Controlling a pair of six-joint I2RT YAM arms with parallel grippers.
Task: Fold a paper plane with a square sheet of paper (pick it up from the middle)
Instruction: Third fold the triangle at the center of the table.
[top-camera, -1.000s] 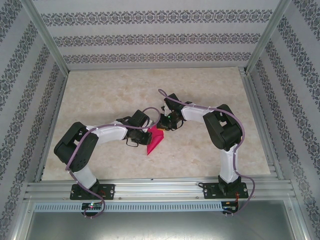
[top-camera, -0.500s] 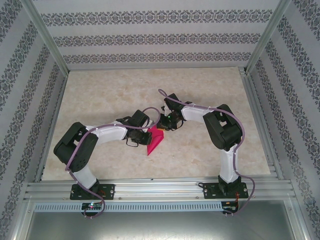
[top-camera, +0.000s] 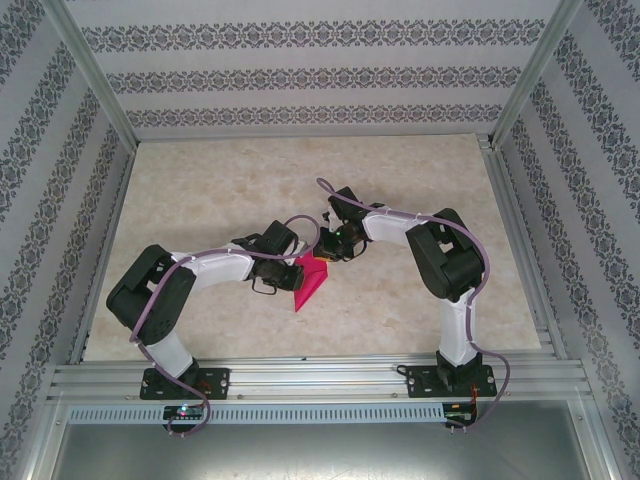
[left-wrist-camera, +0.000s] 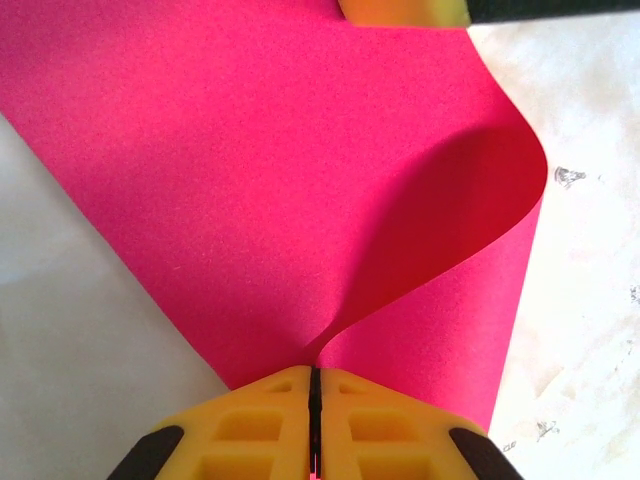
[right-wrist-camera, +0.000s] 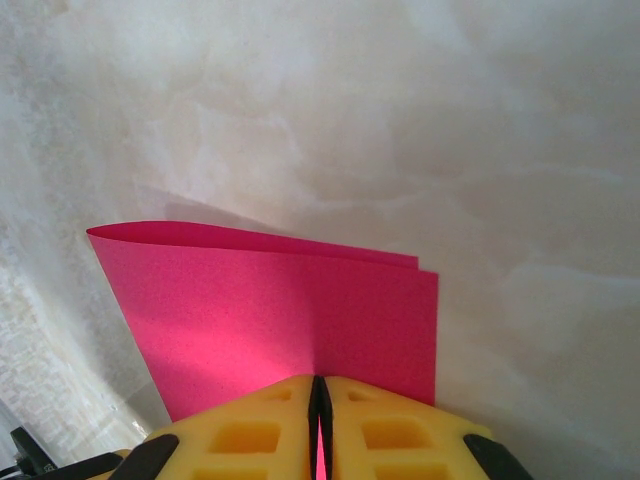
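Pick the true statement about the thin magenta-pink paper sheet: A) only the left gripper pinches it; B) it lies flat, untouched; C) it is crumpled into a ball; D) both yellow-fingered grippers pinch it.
D: the left gripper and the right gripper are each shut on the paper sheet.

— How is the light from above?
— Bright, even and diffuse. The arms cast only faint, soft shadows on the table (top-camera: 200, 180). The frame posts lean outward at the picture's edges.
— And the wrist views?
— On the left one the square sheet of paper (left-wrist-camera: 250, 150) is heavily saturated, with a dark shadow inside its curl on the right. The left gripper (left-wrist-camera: 314, 372) looks slightly soft, being so near. On the right one the table is pale, almost washed out, with a soft grey shadow just beyond the paper's far edge.
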